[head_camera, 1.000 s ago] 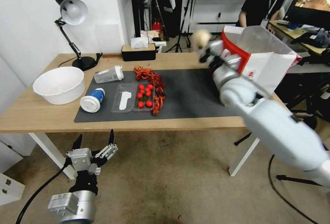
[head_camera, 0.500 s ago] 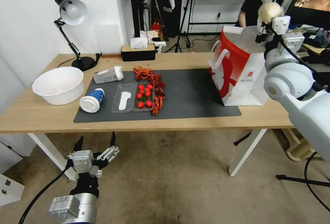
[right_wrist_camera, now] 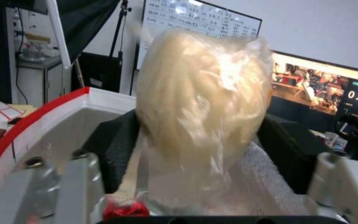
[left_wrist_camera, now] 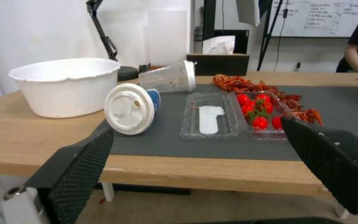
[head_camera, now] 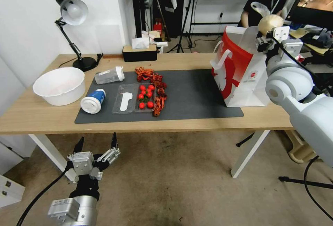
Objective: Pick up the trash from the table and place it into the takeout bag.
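While the long light-wood table [head_camera: 41, 118] with its dark grey mat [head_camera: 194, 94] holds the leftovers, the step in hand looks like the drop into the large stiff white paper takeout bag with red side panels [head_camera: 239, 77], standing at the mat's right end. Right gripper [head_camera: 269, 33] hovers over the bag's open mouth, jaws opening to release the small clear knotted bag of pale contents [right_wrist_camera: 204, 102]. Next move, by my reading: finish letting go, then draw back. Left gripper [head_camera: 96, 144] hovers in front of the table edge, jaws spread wide, empty. Blue-and-white lidded paper cup [head_camera: 93, 101] and clear white-capped plastic cup [head_camera: 109, 75] lie on their sides on the mat. Bag interior mostly hidden.
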Robot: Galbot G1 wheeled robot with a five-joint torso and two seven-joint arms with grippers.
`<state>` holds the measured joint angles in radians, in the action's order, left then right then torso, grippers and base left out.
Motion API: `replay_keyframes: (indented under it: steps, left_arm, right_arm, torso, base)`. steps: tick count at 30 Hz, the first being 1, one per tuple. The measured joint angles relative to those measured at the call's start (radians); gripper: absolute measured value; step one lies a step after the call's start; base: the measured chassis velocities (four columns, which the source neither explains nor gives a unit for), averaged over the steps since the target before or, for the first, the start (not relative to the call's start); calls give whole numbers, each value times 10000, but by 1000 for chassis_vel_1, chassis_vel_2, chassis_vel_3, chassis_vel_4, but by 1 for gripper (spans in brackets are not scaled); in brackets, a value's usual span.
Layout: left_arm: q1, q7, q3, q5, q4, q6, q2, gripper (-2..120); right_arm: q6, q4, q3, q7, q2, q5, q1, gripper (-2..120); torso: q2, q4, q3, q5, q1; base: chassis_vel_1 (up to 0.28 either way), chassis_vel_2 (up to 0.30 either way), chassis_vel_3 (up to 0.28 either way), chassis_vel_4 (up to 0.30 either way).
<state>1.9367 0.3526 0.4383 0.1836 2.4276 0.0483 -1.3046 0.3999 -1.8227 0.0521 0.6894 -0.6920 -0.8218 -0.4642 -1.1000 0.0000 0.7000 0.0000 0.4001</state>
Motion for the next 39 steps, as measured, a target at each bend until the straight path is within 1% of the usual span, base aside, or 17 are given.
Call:
replay_keyframes:
  steps: [1,2,3,5,6,8,9,14,18,23,27,28,31,32,35,36,39]
  left_arm:
    - [3,-1,1,1,0,2,4,100]
    - [3,-1,1,1,0,2,4,100]
    - [4,-1,1,1,0,5,6,100]
    - [0,-2,0,2,0,9,4,100]
    - [0,-2,0,2,0,9,4,100]
    - [-11,-3,-7,1,0,10,-5,100]
    - [-12,-4,-9,2,0,10,-6,100]
    - [-5,-6,3,2,0,12,0,100]
    - [-18,-7,32,14,2,15,19,100]
    - [-46,-9,32,16,-10,16,19,100]
    - [-122,-19,29,27,-92,20,27,100]
    - [-122,-19,29,27,-92,20,27,100]
    - [-205,-23,23,49,-155,24,28,100]
    - [-205,-23,23,49,-155,24,28,100]
    - [-240,-26,19,72,-195,35,54,100]
    - [-240,-26,19,72,-195,35,54,100]
    - [-269,-29,32,121,-221,49,90,100]
  right_arm:
    - [0,-4,0,17,7,6,-26,77]
    - [0,-4,0,17,7,6,-26,77]
    - [1,-12,0,29,13,13,-45,80]
    - [15,-33,0,39,29,24,-78,92]
    - [15,-33,0,39,29,24,-78,92]
    - [21,-41,0,40,36,32,-92,98]
    - [22,-44,0,39,37,32,-103,99]
    - [-37,-119,0,-25,12,-16,-138,100]
    - [-796,-346,20,-411,-59,-487,-172,100]
    - [-1268,-683,21,-611,-59,-710,-329,100]
    - [-2194,-1200,109,-1333,-41,-1007,-813,100]
    - [-2194,-1200,109,-1333,-41,-1007,-813,100]
    - [-2774,-1742,298,-1973,-18,-1014,-1762,100]
    - [-2774,-1742,298,-1973,-18,-1014,-1762,100]
    - [-3188,-2258,618,-2502,10,-889,-3005,100]
    - [-3188,-2258,618,-2502,10,-889,-3005,100]
    - [-3581,-2805,1186,-2976,23,-603,-4304,100]
  torso:
    - [0,0,0,0,0]
    - [0,0,0,0,0]
    - [0,0,0,0,0]
    - [0,-1,0,1,0]
    - [0,-1,0,1,0]
    - [0,0,0,0,0]
    - [0,0,0,0,0]
    - [0,-1,0,0,0]
    - [0,1,0,0,0]
    - [0,0,0,1,-1]
    - [0,1,0,-2,-1]
    - [0,1,0,-2,-1]
    - [0,0,0,1,0]
    - [0,0,0,1,0]
    - [0,-1,0,2,-1]
    - [0,-1,0,2,-1]
    - [0,-2,-1,0,-3]
  base:
    - [0,0,0,0]
    - [0,0,0,0]
    - [0,0,0,0]
    - [0,0,0,0]
    - [0,0,0,0]
    - [0,0,0,0]
    - [0,0,0,0]
    - [0,0,0,0]
    - [0,0,0,0]
    - [0,0,0,0]
    - [0,0,0,0]
    - [0,0,0,0]
    - [0,0,0,0]
    - [0,0,0,0]
    - [0,0,0,0]
    - [0,0,0,0]
    - [0,0,0,0]
